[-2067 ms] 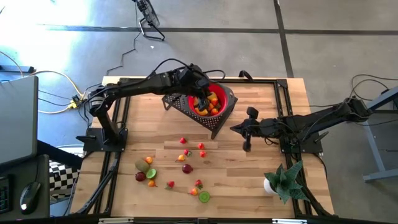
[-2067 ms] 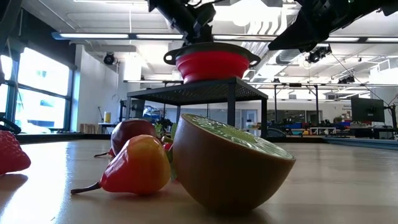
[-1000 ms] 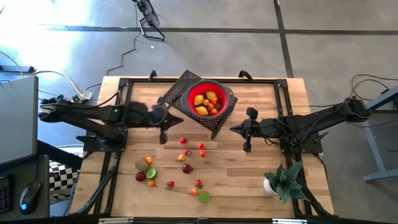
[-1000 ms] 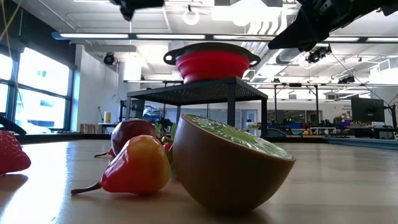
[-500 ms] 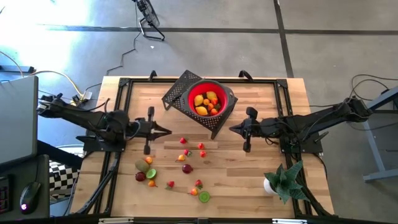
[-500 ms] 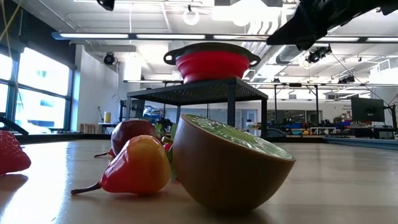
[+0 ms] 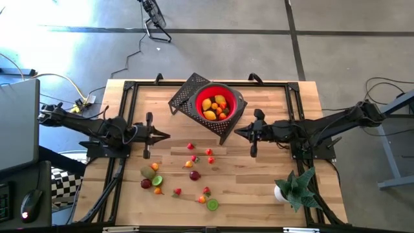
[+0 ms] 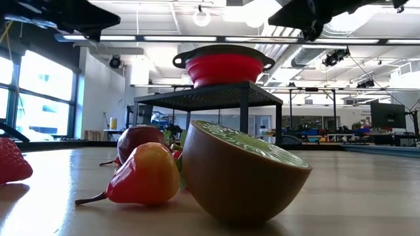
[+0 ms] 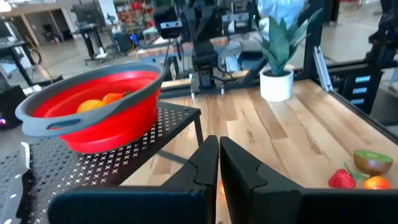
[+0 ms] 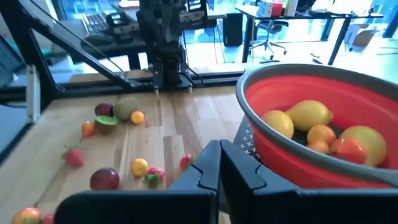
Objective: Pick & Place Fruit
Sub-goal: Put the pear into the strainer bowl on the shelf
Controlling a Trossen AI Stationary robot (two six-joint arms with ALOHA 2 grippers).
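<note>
Hovering above the table, left end effector [image 7: 160, 135] and right end effector [image 7: 239, 133] are both closed, empty.

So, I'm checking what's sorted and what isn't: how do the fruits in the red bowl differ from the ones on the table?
The fruits in the red bowl are piled together, raised on the black mesh stand; the fruits on the table lie scattered across the bare wood. The bowl's pile is mostly yellow and orange; the loose ones add red, green, brown and dark red, including a halved kiwi. Both groups are small toy fruits, and neither gripper holds any.
</note>
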